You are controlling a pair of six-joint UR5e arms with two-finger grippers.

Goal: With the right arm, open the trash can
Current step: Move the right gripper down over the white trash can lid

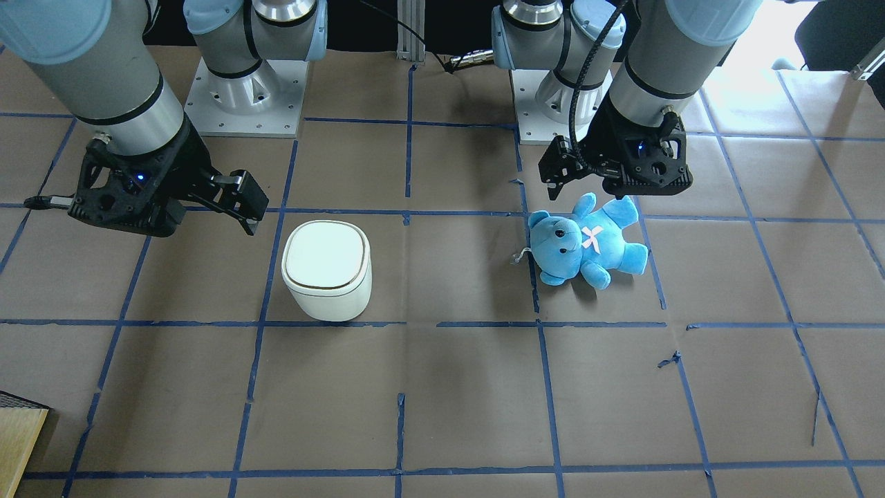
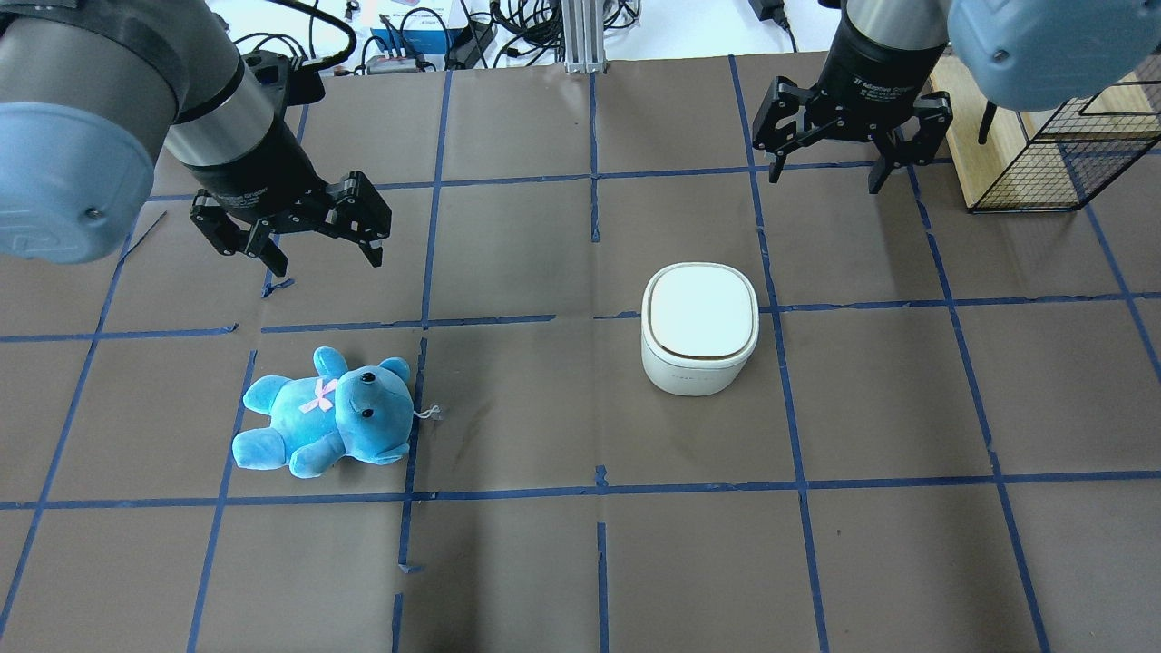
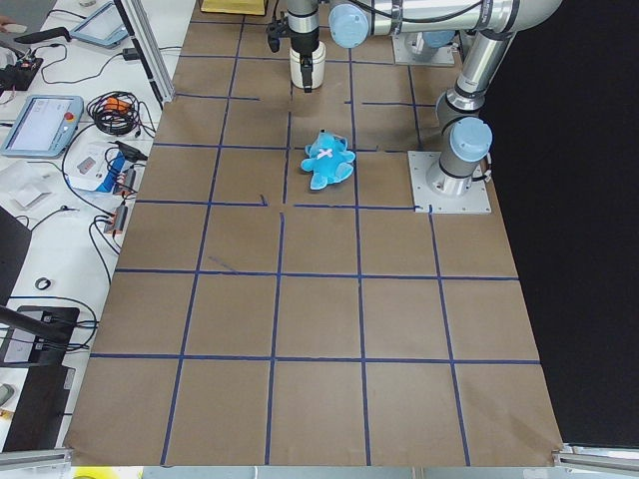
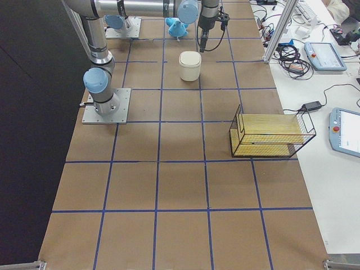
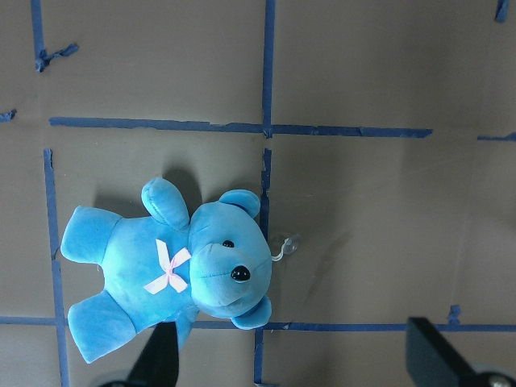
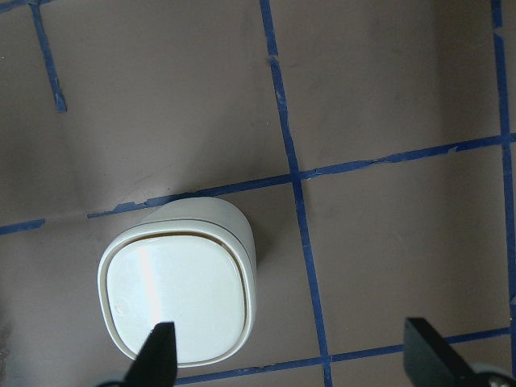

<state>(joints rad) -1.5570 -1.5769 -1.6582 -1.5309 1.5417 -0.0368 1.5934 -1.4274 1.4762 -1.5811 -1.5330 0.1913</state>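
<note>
Spread black right tool (image 2: pixel 828 177) near smooth white rounded-square trash can (image 2: pixel 697 363), flat lid (image 2: pixel 700 310) down; left tool (image 2: pixel 326 263) spread too.

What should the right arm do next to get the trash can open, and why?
Probably lower the right arm toward the lid of the trash can: the lid lies shut, and the open jaws hang above the table, off to the can's side, touching nothing.

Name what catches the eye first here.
The bright blue teddy bear lies face up on the robot's left side of the brown table, near the open left gripper. The closed white trash can stands on the right side, with the open right gripper hovering apart from it.
</note>
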